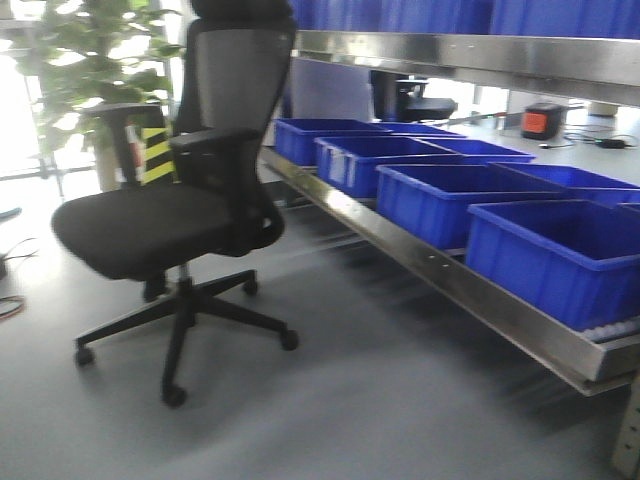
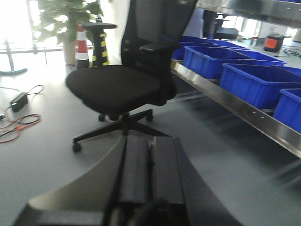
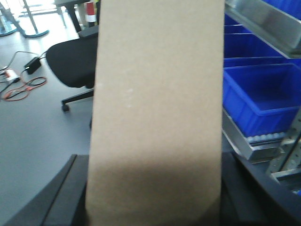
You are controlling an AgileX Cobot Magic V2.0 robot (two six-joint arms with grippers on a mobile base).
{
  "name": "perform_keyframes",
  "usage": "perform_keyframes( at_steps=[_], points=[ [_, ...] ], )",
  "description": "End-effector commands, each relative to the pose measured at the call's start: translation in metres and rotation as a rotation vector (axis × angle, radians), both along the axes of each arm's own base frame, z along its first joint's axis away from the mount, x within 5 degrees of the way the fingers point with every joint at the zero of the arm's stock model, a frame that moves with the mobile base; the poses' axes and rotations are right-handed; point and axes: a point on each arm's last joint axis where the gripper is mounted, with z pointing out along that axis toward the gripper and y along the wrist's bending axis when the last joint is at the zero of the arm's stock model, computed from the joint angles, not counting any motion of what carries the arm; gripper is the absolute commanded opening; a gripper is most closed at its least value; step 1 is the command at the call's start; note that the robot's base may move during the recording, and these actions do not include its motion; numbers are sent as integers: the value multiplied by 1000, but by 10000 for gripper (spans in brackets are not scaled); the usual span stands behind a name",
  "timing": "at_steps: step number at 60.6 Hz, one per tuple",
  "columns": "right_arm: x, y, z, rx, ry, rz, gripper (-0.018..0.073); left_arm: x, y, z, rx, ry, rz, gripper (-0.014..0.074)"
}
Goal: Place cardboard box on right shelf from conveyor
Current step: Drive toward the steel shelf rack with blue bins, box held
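The right claw (image 3: pixel 153 190) clamped the cardboard box (image 3: pixel 157 94), beside the right shelf (image 3: pixel 263 21). The left claw (image 2: pixel 151 143) sat closed, empty, an office chair (image 2: pixel 117 84) beside that shelf.

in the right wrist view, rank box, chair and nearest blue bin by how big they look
1. box, nearest the camera, so inflated
2. blue bin
3. chair, partly hidden behind the box

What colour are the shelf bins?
Blue bins, clearest in the front-facing view.
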Motion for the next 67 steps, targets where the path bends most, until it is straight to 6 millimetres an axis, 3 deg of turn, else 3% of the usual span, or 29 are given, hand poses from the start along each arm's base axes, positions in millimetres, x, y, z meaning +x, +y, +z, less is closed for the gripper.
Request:
perform_keyframes(
  at_steps=[1, 67],
  points=[
    [1, 0, 15, 2, -114, 3, 173, -1, 0, 5, -11, -88, 3, -116],
    [1, 0, 15, 2, -114, 3, 173, -1, 0, 5, -11, -88, 3, -116]
  ],
)
